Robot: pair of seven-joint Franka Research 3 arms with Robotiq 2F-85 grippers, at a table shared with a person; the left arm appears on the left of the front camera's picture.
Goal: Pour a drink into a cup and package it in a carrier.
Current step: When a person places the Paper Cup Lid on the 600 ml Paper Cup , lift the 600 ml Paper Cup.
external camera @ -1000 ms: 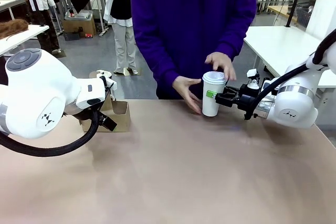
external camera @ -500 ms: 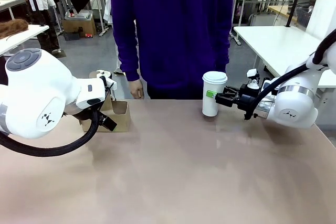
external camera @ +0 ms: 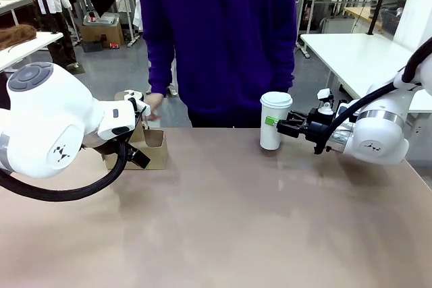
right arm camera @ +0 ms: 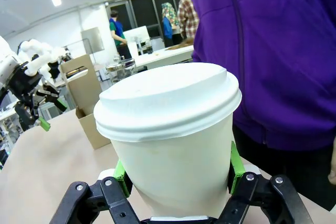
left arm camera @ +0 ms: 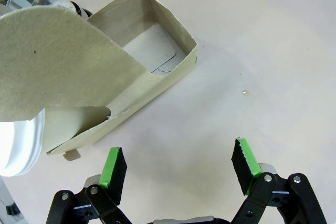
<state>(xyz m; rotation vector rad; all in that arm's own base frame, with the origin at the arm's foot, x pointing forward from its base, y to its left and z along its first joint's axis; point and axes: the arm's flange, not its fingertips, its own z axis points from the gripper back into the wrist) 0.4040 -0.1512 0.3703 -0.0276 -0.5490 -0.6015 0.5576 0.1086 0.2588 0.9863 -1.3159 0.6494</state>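
Observation:
The white paper cup (external camera: pixel 272 126) with its white lid stands on the table's far right. My right gripper (external camera: pixel 275 123) is shut on its side. In the right wrist view the cup (right arm camera: pixel 173 145) sits between the green pads (right arm camera: pixel 234 169). The brown cardboard carrier (external camera: pixel 154 150) stands at the far left, partly behind my left arm. In the left wrist view the carrier (left arm camera: pixel 142 72) lies just beyond my open left gripper (left arm camera: pixel 178 161), which holds nothing. One compartment is seen empty, and the handle flap covers the rest. The drink is hidden.
A person in a purple top stands at the far edge, one hand (external camera: pixel 152 104) just behind the carrier. The carrier (right arm camera: pixel 86 98) also appears far off in the right wrist view. The tan tabletop (external camera: pixel 223 220) is bare in the middle and front.
The person's hands have left the cup's lid and the person has stepped left; one hand now hovers by the carrier. Neither arm has moved.

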